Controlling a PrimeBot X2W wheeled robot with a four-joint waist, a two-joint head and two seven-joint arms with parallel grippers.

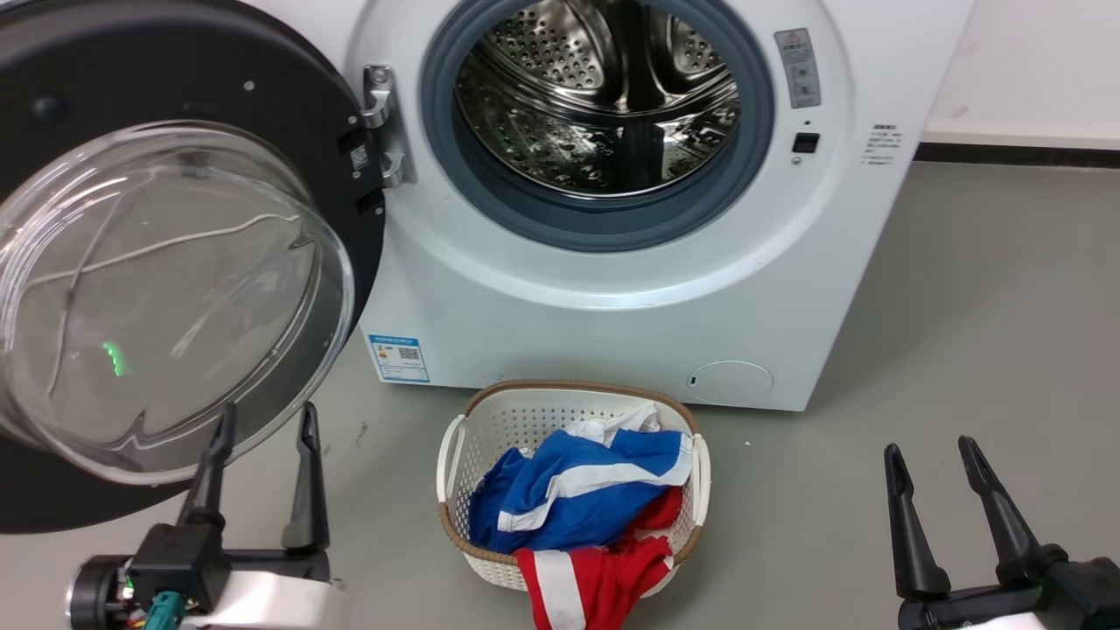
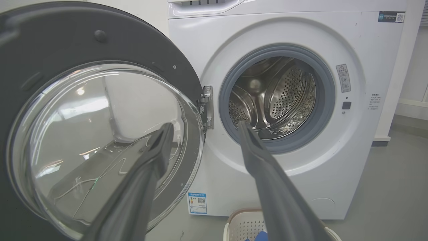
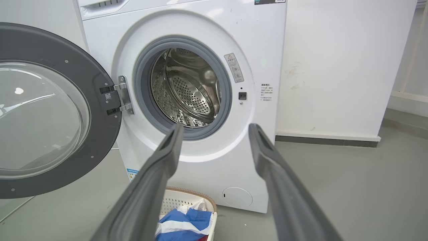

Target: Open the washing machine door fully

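Your inventory:
- Washing machine door [image 1: 175, 79]: swung wide, at 9 o'clock of the washing machine [image 1: 612, 297] drum.
- Left gripper [image 1: 267, 416]: jaws apart, at the door glass's 6 o'clock.
- Right gripper [image 1: 929, 448]: jaws apart, well apart at 4 o'clock.
- Laundry basket [image 1: 525, 420]: at the machine's 6 o'clock.

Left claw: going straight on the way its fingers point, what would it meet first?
Probably the washing machine door: the open left claw aims at about its hinge-side edge, with one finger over the glass, though depth is unclear.
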